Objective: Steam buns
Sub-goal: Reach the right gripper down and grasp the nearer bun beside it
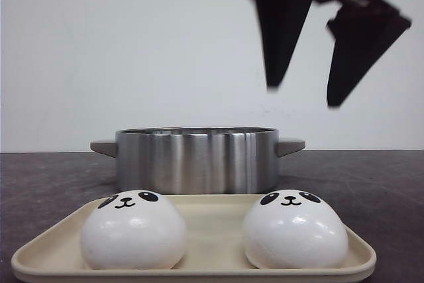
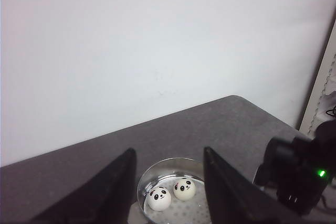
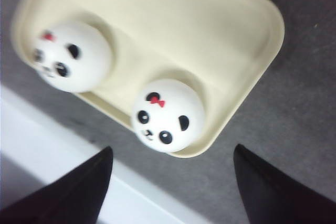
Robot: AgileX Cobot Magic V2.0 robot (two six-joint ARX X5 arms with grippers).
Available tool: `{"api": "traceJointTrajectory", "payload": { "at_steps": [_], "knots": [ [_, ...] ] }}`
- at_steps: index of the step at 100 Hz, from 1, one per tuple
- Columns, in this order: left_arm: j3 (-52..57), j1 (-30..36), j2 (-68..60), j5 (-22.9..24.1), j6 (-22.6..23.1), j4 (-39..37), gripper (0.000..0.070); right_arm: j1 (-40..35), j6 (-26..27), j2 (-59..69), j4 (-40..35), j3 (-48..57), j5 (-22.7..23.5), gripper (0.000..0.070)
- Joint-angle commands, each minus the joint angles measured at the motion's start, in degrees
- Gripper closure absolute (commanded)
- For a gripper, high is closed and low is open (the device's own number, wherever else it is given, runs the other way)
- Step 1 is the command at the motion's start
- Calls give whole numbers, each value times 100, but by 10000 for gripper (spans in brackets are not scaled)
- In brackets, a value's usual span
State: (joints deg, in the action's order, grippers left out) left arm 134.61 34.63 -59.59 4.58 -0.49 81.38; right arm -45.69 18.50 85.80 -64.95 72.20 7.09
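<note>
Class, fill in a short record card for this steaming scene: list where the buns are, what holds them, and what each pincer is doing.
Buns in pot: two, side by side on the perforated floor
Buns on tray: two, apart, faces up
Pot: steel pot, lid off, behind the tray
Tray: cream tray, nearest the camera
Left pincer: open, empty, high above the pot
Right pincer: open, empty, above the tray
Progress: half the buns are in the pot
</note>
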Motion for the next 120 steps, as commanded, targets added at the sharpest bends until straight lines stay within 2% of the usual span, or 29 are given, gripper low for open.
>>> {"api": "traceJointTrajectory", "payload": {
  "at_steps": [1, 28, 44, 55, 68, 120],
  "knots": [
    [138, 37, -48, 17, 114, 219, 480, -192, 310, 225, 33, 72, -326, 243],
    [138, 37, -22, 15, 111, 223, 480, -570, 1003, 446, 664, -385, -225, 243],
    [138, 37, -2, 15, 111, 223, 481, -686, 1198, 446, 957, -850, -201, 243],
    [131, 39, -2, 15, 107, 223, 480, -697, 1425, 446, 1375, -1027, 57, 243],
    [129, 39, -2, 15, 98, 223, 480, -699, 1613, 446, 1744, -1106, 11, 243],
    [129, 39, 4, 13, 83, 223, 480, -748, 1670, 634, 1545, -1115, 2, 244]
  ]
}}
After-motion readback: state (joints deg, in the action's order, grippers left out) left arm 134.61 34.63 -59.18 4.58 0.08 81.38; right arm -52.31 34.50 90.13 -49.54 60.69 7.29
